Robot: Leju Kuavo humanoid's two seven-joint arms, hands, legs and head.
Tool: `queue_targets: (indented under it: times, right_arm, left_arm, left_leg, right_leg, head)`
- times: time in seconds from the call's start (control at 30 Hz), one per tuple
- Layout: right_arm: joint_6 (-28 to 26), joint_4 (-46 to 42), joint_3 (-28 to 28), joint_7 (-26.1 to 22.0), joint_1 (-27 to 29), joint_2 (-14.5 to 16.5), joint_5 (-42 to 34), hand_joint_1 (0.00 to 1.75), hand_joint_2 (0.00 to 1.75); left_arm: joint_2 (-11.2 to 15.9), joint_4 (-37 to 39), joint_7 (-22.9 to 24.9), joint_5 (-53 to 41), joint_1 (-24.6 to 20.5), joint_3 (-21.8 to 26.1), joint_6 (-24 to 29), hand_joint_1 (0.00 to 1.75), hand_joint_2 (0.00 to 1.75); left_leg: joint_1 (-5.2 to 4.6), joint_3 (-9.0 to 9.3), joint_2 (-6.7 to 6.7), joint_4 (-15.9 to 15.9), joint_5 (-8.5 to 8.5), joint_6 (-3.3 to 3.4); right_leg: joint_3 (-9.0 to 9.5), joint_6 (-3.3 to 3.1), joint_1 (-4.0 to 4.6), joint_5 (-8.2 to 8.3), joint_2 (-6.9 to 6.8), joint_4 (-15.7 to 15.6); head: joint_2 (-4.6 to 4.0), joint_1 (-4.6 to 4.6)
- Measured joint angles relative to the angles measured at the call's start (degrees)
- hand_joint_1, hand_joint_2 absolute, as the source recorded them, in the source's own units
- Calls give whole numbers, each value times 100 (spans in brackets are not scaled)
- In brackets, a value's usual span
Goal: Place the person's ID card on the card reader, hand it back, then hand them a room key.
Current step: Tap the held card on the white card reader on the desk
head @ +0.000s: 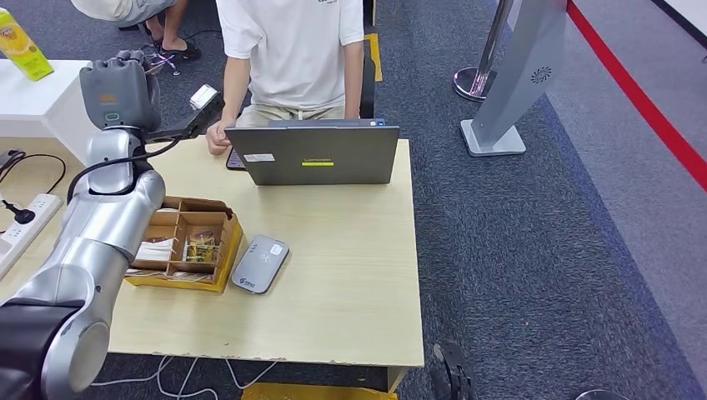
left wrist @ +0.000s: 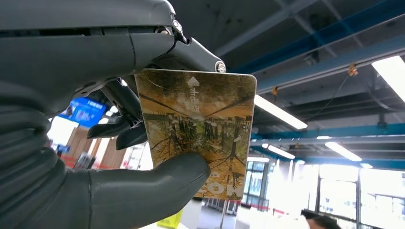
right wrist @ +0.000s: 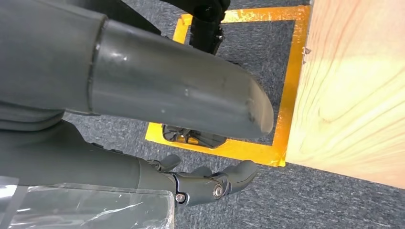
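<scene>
My left hand (head: 121,90) is raised high over the table's far left corner, reaching toward the person (head: 292,50) sitting behind the laptop. It pinches a room key card (left wrist: 200,124) between thumb (left wrist: 148,188) and fingers; the card is printed with a brown-gold picture and a white arrow. The head view shows the left wrist's camera as a pale block just above the person's hand (head: 218,138), which rests on the table edge. The grey card reader (head: 260,263) lies flat on the table with nothing on it. Beside the table's side, my right hand (right wrist: 143,95) hangs low, fingers (right wrist: 215,183) apart and holding nothing.
A grey laptop (head: 313,154) stands open at the far edge of the wooden table (head: 350,250). A yellow compartment box (head: 185,246) with cards and packets sits left of the reader. A power strip (head: 25,221) and cables lie at the left. A grey stand (head: 508,83) rises at the right.
</scene>
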Motion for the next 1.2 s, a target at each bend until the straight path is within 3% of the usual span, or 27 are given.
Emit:
queue_targets:
  times: [0.1,0.2,0.43,0.57,0.97,1.2]
  right_arm:
    - [-17,3,19,22,2,0,-3,0,0]
    - [-64,2,18,3,26,-1,-68,0,0]
    - [-208,-3,-10,-146,258,-3,-242,0,0]
    - [-219,-4,-26,-179,345,-16,-253,0,0]
    - [-177,-7,-37,-174,367,-28,-202,0,0]
    - [-180,-21,-37,-117,371,-28,-194,0,0]
  left_arm:
    - [-56,68,-155,61,18,-77,268,175,175]
    - [-220,-106,-382,303,318,-170,357,175,175]
    - [-451,-1934,-62,449,2010,-1119,-406,175,175]
    - [-421,-2657,136,472,2585,-1656,-735,175,175]
    - [-357,-2842,312,617,2828,-1991,-1011,175,175]
    - [-415,-2547,666,725,2822,-1992,-1673,175,175]
  left_leg:
    - [0,0,0,0,0,0]
    - [-3,1,-2,1,0,0]
    - [-6,-12,1,1,-4,4]
    - [-4,-16,1,0,-4,3]
    - [-3,-16,1,0,9,-1]
    - [-3,-16,1,0,9,-2]
  right_leg:
    - [-1,0,0,0,0,-1]
    - [1,0,-2,0,-2,-3]
    - [-10,1,-4,-1,1,-7]
    - [-16,1,-2,-1,-1,-5]
    - [-17,-2,-2,7,-1,0]
    - [-21,-2,-2,7,-1,0]
  head:
    - [0,0]
    - [0,0]
    - [0,0]
    - [0,-1]
    - [0,0]
    - [0,0]
